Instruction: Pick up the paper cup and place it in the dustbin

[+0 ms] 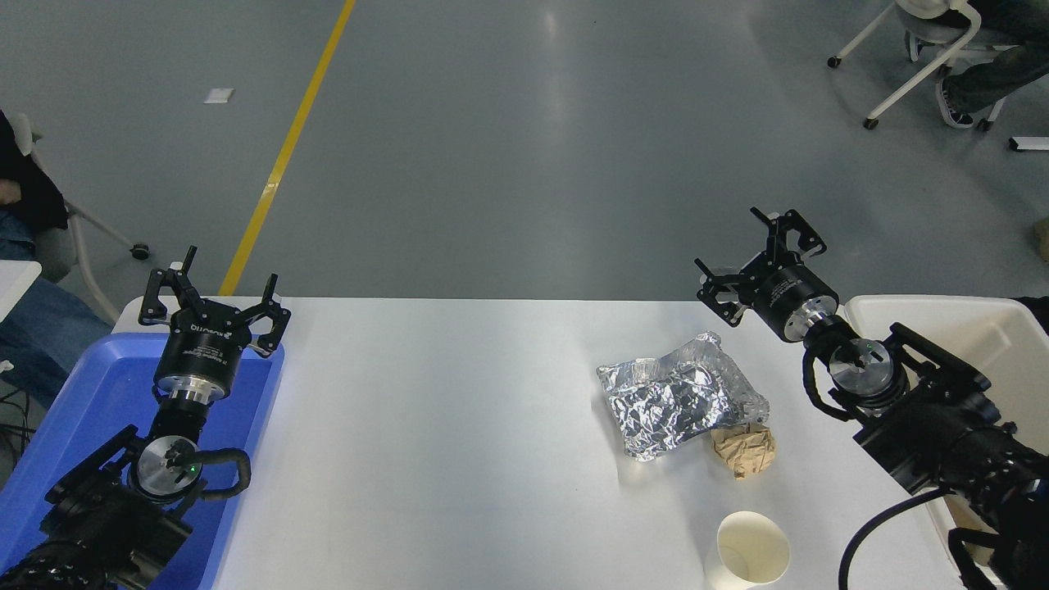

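Observation:
The paper cup (750, 553) is cream-white and stands upright with its mouth up at the table's near edge, right of centre. The dustbin (996, 328), a large cream-white tub, stands at the right edge, partly hidden by my right arm. My right gripper (758, 246) is open and empty, held up over the table's far right, well beyond the cup. My left gripper (215, 303) is open and empty, parked over the blue tray at the lower left.
A crinkled silver foil bag (676, 395) lies right of centre, with a crumpled brown paper ball (744, 451) against its near right corner, just beyond the cup. A blue plastic tray (90, 410) sits at the left. Seated people and chairs stand at the far corners.

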You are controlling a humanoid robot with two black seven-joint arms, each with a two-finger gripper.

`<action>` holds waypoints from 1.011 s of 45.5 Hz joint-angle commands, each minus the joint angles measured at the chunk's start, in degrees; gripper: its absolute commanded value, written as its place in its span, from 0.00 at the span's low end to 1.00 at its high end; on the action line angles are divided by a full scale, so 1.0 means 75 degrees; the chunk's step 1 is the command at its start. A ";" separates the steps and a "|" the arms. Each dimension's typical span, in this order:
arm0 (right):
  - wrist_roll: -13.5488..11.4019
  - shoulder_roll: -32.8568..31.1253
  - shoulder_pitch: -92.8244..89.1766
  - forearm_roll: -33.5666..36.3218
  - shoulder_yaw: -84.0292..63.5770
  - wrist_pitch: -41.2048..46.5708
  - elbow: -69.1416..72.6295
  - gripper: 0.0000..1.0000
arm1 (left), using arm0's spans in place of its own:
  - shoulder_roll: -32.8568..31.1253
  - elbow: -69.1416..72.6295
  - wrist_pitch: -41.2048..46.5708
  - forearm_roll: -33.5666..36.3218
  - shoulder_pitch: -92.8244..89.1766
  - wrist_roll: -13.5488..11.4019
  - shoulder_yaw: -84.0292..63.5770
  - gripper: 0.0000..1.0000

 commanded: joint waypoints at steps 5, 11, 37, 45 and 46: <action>0.0011 0.0131 -0.0357 0.0294 0.0274 0.0204 0.0026 1.00 | 0.0010 0.0000 0.0001 -0.0023 -0.0022 0.0004 0.0033 1.00; -0.0001 0.0131 -0.0112 -0.0069 -0.0030 0.0216 0.0072 1.00 | 0.0010 0.0000 0.0001 -0.0023 -0.0023 -0.0008 0.0044 1.00; -0.0563 -0.1217 0.5511 -0.5015 -0.7868 0.0824 0.2942 1.00 | 0.0022 0.0000 0.0013 -0.0023 -0.0023 -0.0019 0.0045 1.00; -0.0575 -0.1205 0.7925 -0.5085 -1.0716 0.1890 0.4301 1.00 | 0.0010 0.0000 0.0013 -0.0023 -0.0023 -0.0008 0.0056 1.00; -0.0575 -0.1170 0.8230 -0.5085 -1.0974 0.2007 0.4524 1.00 | 0.0010 0.0000 0.0013 -0.0023 -0.0023 -0.0008 0.0056 1.00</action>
